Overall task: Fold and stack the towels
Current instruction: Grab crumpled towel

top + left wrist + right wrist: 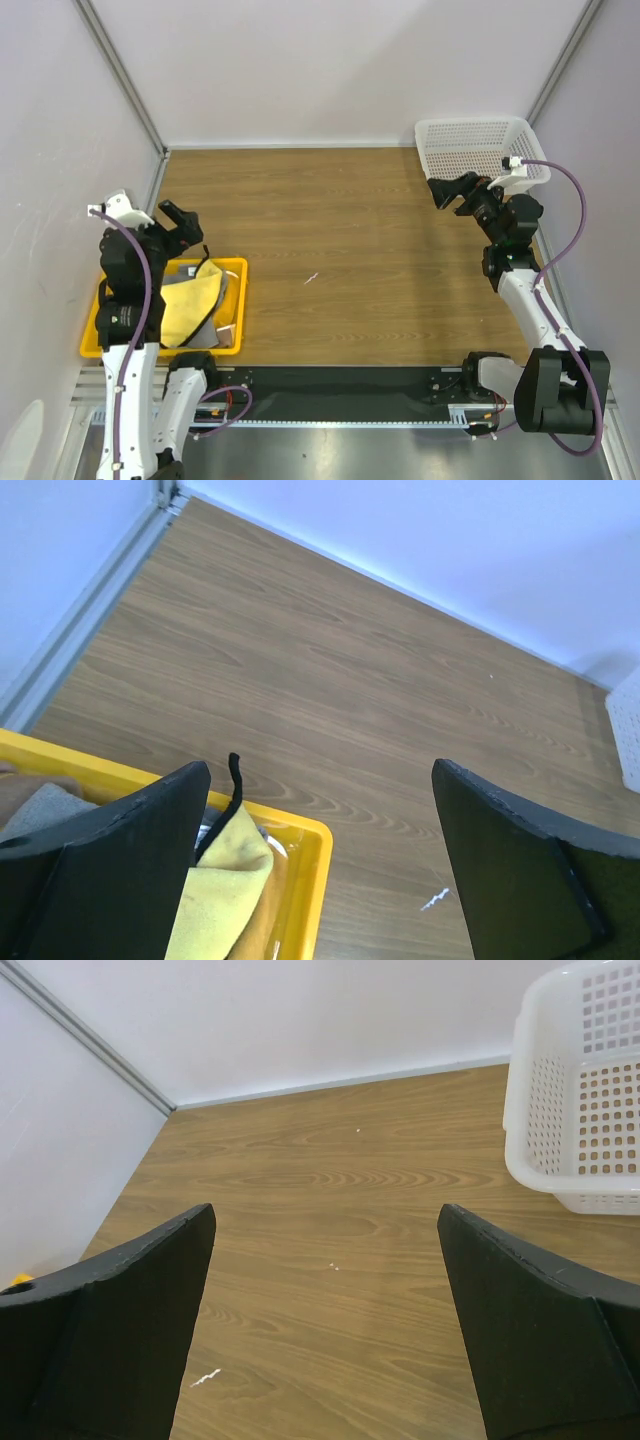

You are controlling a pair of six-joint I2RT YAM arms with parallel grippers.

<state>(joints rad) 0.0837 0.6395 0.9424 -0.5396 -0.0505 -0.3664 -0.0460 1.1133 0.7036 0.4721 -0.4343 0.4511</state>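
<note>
Top external view, from the near edge outward: my two arms rise from their bases, and just past the left base a yellow tray (235, 263) sits at the near-left corner of the table (340, 230). The towels lie bunched inside it, unfolded. The yellow towel (197, 303) is draped across the middle on top. The grey towel (176, 288) shows beneath it on the left and again along the tray's near side. A small brownish patch peeks out at the tray's near-right corner; I cannot tell what it is.

My left gripper (178, 220) hangs over the tray's far edge, jaws wide apart and holding nothing. The left wrist camera looks between those fingers onto the yellow cloth, where a thin black loop (234, 776) sticks up, and beyond it is bare wood.

Farther off on the right, my right gripper (450, 192) is raised above the table with its jaws also spread and empty. It is just in front of the white mesh basket (470, 140) in the far-right corner.
</note>
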